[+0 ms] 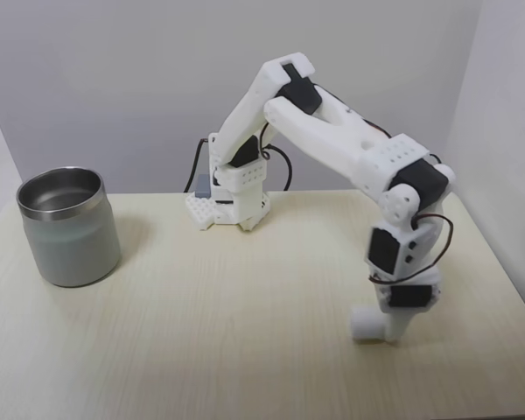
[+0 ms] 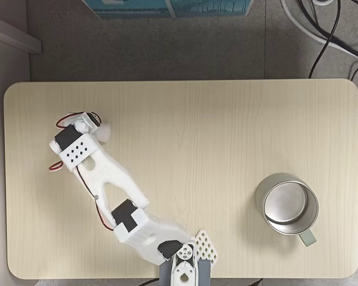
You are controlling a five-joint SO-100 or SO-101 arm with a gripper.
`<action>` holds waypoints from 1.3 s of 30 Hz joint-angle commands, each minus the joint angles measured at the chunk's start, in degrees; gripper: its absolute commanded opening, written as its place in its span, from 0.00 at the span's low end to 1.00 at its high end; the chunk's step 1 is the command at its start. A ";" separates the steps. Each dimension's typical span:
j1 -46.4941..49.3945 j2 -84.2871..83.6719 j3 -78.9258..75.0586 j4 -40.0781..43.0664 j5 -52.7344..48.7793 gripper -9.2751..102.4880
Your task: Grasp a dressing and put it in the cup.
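While our arm bends down over the table [image 1: 245, 297], we see the gripper [image 1: 387, 331] lowered to the tabletop near the right edge in a fixed view, with the dressing [image 1: 365, 322] touching its fingers on the left side. We cannot tell whether the fingers pinch the roll or merely rest beside it. We find the cup [image 1: 68, 227] upright near the table's far left corner, well apart from the gripper.
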 commanded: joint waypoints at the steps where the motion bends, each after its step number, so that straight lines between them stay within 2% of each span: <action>1: 2.64 -2.11 9.76 6.33 -1.14 0.08; 9: 8.17 -2.37 33.13 25.49 -4.48 0.08; 20: 20.48 -29.44 13.45 26.02 -12.57 0.08; 29: 45.62 -44.47 0.09 26.02 -23.47 0.09; 39: 74.62 -49.13 -6.15 26.28 -39.55 0.09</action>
